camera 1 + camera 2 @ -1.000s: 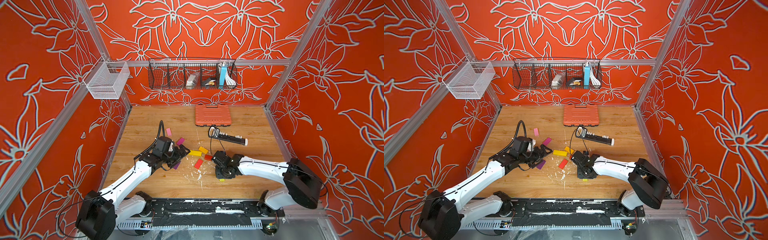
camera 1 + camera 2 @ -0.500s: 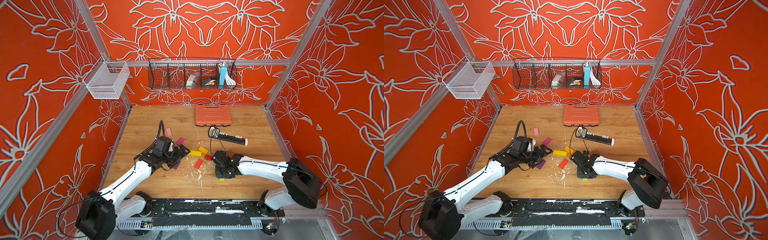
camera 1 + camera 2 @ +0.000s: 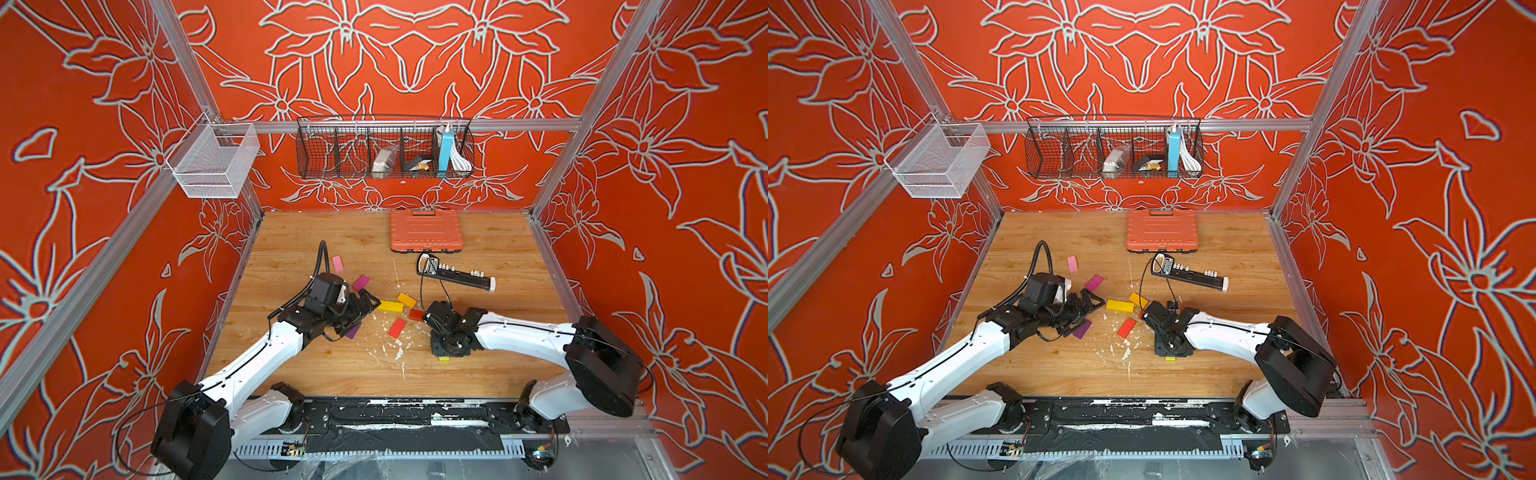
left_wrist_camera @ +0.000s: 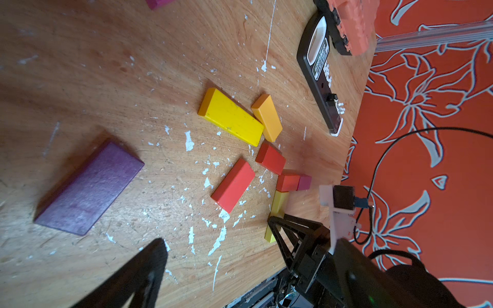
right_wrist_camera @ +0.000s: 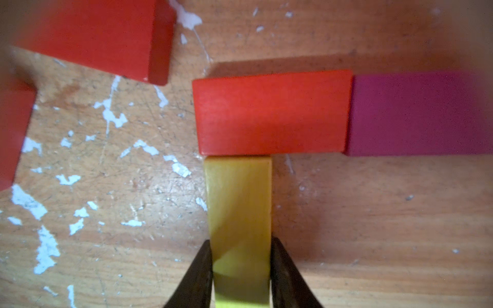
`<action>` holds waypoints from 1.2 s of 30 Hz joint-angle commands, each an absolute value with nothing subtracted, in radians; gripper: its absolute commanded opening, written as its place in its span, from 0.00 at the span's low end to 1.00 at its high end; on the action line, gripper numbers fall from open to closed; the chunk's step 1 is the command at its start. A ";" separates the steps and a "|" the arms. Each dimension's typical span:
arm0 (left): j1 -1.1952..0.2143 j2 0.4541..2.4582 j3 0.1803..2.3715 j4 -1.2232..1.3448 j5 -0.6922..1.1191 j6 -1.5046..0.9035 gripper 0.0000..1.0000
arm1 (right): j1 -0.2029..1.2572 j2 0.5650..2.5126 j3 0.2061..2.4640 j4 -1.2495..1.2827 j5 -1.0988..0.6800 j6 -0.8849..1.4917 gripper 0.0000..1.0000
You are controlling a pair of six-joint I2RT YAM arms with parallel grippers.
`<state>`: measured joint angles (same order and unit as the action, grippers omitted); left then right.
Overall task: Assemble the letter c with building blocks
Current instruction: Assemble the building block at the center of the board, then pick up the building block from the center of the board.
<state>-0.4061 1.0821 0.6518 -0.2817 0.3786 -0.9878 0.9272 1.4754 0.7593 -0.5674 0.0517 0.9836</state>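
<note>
Between the right gripper's (image 5: 241,241) jaws: yellow block (image 5: 238,194), pinched across its narrow width, flat on the table (image 3: 498,365). Its free end butts the long side of a red block (image 5: 272,112), at the end away from the magenta block (image 5: 416,114). Red and magenta lie end to end, touching.

Short red block (image 4: 270,158) and long red block (image 4: 233,185) sit just beside that row, small gaps, skewed. Further out, the big yellow block (image 4: 230,117) and orange block (image 4: 266,117) touch at a corner.

Left gripper (image 3: 1090,312) is spread wide and holds nothing; purple block (image 4: 90,186) lies loose, partly under it in both top views. Pink block (image 3: 337,264) and second magenta block (image 3: 360,282) lie beyond the left arm, well apart from the row.

Writing: only the white label on the black bar (image 4: 320,80), too blurred to read.

Room: bare wood from the right gripper to the front edge and the right wall. Bar lies behind the blocks, the orange case (image 3: 426,230) at the back wall. White flecks litter the wood around the red blocks.
</note>
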 commanded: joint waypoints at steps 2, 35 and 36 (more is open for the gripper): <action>-0.411 1.074 0.641 -0.271 0.374 -0.980 0.98 | 0.920 1.497 0.767 -0.564 0.080 0.998 0.37; -0.411 1.086 0.869 -0.508 0.325 -0.716 0.98 | 0.827 0.957 0.790 -0.851 0.198 0.777 0.93; -0.411 1.104 0.876 -0.496 0.325 -0.701 0.98 | 0.818 0.957 0.790 -0.849 0.200 0.764 0.93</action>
